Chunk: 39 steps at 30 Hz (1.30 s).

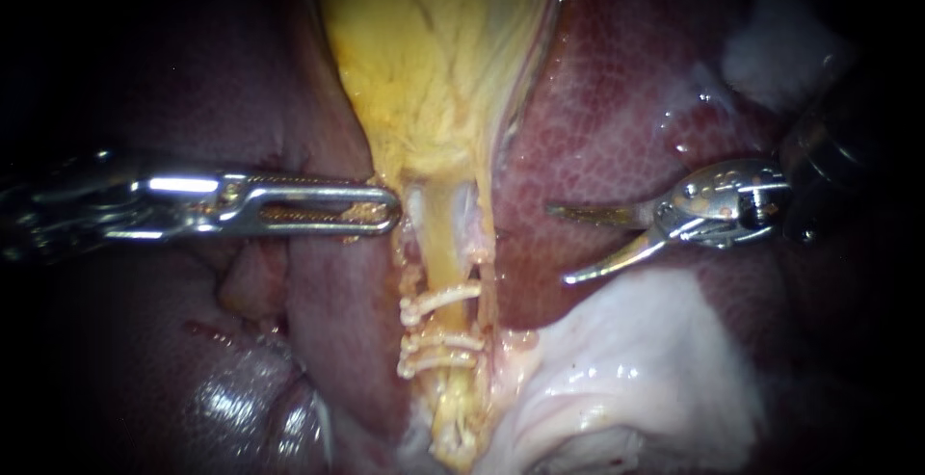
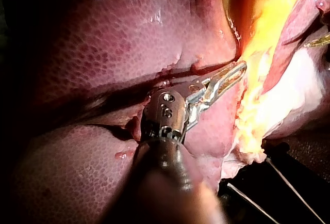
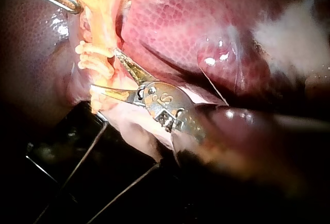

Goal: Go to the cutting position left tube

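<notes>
I am watching the left tube [image 1: 438, 239] sitting ahead of my right instrument [image 1: 559, 246], past its blade tips and apart from them. A stretch of liver [image 1: 597, 128] and the pinker right tube [image 1: 478, 229] are lying between the two. Three white clips [image 1: 441, 295] are crossing the left tube, one alone and two close together farther from the gallbladder [image 1: 434, 51]. They are sitting ahead of the lower blade and slightly above its line in my right wrist view.

My right instrument's two blades are standing wide apart, gripping nothing and hanging over the liver. Pale white tissue [image 1: 626, 359] is lying under the lower blade.

On the tubes' far side from those blades, my left instrument [image 1: 381, 212] is pointing back at them. Its long slotted jaws are clenched on the gallbladder's yellow edge, just above the left tube.
</notes>
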Tool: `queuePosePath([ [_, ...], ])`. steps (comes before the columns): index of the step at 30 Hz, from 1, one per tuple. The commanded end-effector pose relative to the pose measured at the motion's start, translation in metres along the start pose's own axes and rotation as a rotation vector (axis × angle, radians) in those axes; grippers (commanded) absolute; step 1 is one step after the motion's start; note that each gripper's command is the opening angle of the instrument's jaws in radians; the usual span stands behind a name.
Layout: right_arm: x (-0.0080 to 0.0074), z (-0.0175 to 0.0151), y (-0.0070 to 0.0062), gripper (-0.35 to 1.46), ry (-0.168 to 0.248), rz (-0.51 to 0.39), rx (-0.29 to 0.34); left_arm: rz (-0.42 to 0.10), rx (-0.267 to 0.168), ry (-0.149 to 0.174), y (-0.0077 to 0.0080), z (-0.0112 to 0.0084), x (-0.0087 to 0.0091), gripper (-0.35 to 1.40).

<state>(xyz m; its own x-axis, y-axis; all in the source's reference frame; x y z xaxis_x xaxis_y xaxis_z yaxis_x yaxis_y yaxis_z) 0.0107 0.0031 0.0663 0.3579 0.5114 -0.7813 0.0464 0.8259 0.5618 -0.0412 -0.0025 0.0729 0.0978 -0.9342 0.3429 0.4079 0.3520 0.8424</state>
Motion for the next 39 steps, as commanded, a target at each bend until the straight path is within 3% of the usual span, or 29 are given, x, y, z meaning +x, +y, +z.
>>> queuePosePath([
  [1,0.0,0.0,0.0,1.43,0.0,0.0,0.001,0.0,0.0,0.0,0.0,0.0,0.0,-0.35],
  [7,-0.0001,0.0001,0.0,1.43,0.0,0.0,0.0,-0.003,0.005,0.003,-0.0002,-0.0007,-0.0005,-0.35],
  [12,-0.0005,0.0006,0.0,1.43,0.0,-0.003,0.0,-0.013,0.003,0.008,-0.0007,-0.0033,-0.0023,-0.35],
  [15,-0.001,0.0014,-0.0001,1.43,0.0,-0.006,0.012,-0.021,0.001,-0.008,-0.001,-0.005,-0.0034,-0.35],
  [21,-0.0021,0.0034,-0.0004,1.43,0.0,-0.021,0.039,-0.032,0.0,-0.017,-0.0018,-0.0068,-0.004,-0.35],
  [32,-0.0064,0.0085,-0.0014,1.43,-0.024,0.024,0.105,-0.028,0.001,-0.022,-0.0025,-0.0078,-0.0039,-0.35],
  [39,-0.0089,0.011,-0.0014,1.43,-0.039,0.052,0.135,-0.03,0.001,-0.027,-0.0026,-0.0089,-0.0043,-0.35],
])
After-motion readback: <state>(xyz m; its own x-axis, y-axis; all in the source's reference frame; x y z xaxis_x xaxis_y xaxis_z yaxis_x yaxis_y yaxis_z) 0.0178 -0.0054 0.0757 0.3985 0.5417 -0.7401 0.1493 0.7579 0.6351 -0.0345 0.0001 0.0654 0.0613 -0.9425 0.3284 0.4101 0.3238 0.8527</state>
